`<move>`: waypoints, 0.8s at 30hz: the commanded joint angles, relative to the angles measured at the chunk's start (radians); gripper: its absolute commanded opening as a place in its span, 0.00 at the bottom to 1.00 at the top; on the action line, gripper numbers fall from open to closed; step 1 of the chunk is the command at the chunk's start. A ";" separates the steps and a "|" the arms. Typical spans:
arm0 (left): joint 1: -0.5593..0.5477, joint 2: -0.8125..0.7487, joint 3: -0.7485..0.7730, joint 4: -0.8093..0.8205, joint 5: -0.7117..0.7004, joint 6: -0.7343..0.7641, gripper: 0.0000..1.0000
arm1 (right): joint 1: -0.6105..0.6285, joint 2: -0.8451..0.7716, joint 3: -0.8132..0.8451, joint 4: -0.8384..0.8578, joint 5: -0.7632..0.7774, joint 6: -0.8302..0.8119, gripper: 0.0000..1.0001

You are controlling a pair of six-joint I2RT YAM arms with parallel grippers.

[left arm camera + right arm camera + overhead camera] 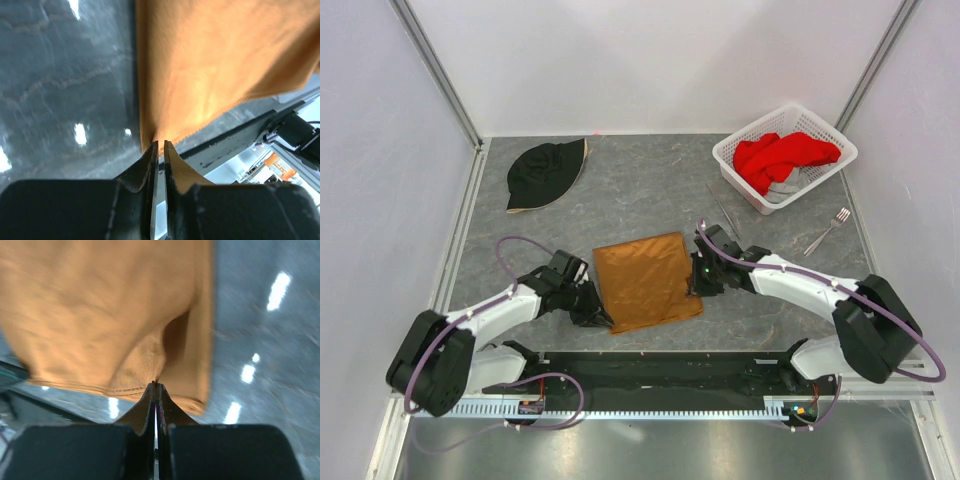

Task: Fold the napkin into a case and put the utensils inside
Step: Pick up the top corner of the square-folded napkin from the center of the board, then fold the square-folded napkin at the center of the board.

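Napkin: shiny orange-brown cloth, roughly square, spread flat at centre, slightly skewed, near edge rumpled.
Fork: small, silver, lying flat, far right.
Knife: thin grey strip, flat, just beyond Napkin's far-right corner.

napkin mid-table | left fingers near-left corner | right fingers right edge

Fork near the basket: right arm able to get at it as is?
Probably not yet: the right gripper is shut on the napkin. Otherwise the way looks free: the fork lies alone on bare table on that arm's side.
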 commanded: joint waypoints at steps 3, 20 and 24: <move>-0.004 -0.146 0.083 -0.168 -0.058 -0.003 0.18 | 0.011 0.153 0.167 0.119 -0.090 -0.007 0.00; -0.004 0.026 0.002 0.005 -0.061 -0.024 0.08 | 0.063 0.555 0.583 0.223 -0.208 -0.015 0.00; -0.004 0.029 -0.013 0.017 -0.068 -0.027 0.08 | 0.066 0.615 0.649 0.242 -0.238 -0.012 0.00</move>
